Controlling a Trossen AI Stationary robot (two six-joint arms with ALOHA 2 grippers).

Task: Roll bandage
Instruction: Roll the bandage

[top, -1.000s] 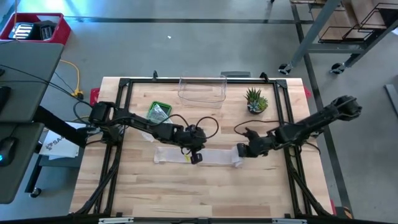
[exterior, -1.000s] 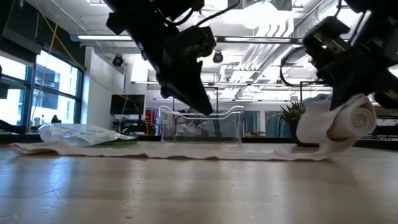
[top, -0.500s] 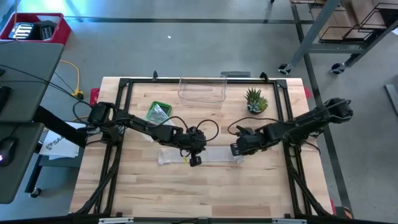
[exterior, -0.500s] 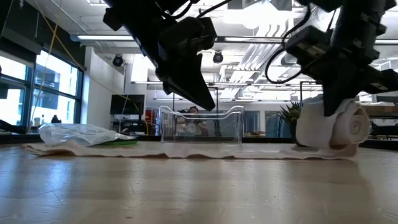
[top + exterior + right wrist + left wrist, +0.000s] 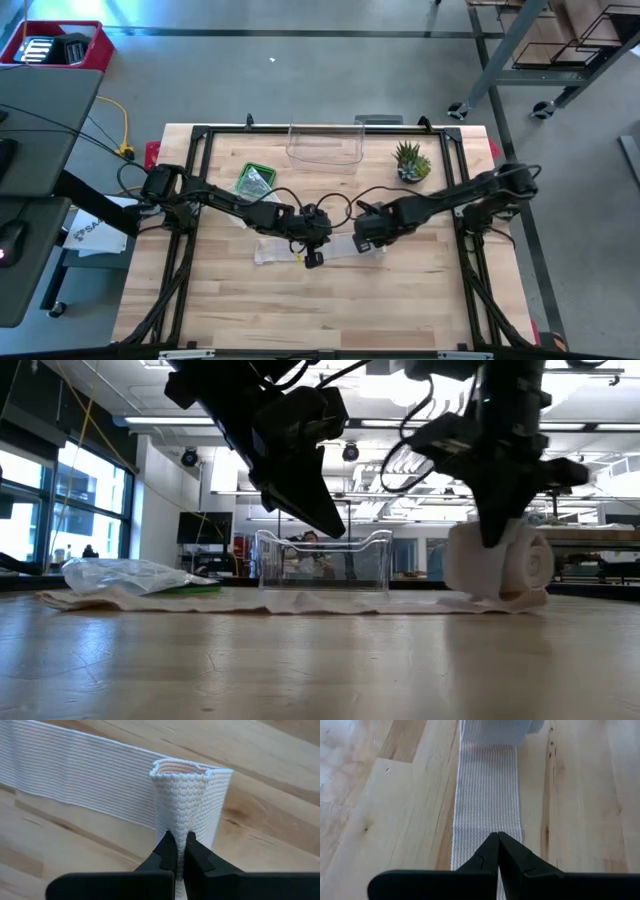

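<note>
A white bandage strip (image 5: 290, 249) lies flat on the wooden table, and its right end is wound into a roll (image 5: 497, 563). The strip also shows in the left wrist view (image 5: 487, 795). My right gripper (image 5: 366, 243) is shut on the roll (image 5: 187, 795). My left gripper (image 5: 314, 258) is shut. In the low view it (image 5: 338, 530) hangs above the strip's middle, clear of it. My right gripper pinches the roll's outer wall (image 5: 176, 822) between its two fingers, at the end of the roll nearest the wrist camera. The fingers come from above, pointing down (image 5: 495, 530). The roll rests on the table on top of the strip.
A clear plastic box (image 5: 325, 145) stands at the far middle and a small potted plant (image 5: 411, 162) at the far right. A green tray with a plastic bag (image 5: 256, 180) lies at the far left. Black frame rails (image 5: 195, 190) run along the table's sides.
My right gripper has gone toward the table's left edge with the roll. The roll, at first tilted and partly lifted, has come down onto the strip and rolled along it, so the flat stretch is shorter. The strip's free left end has slid slightly right.
</note>
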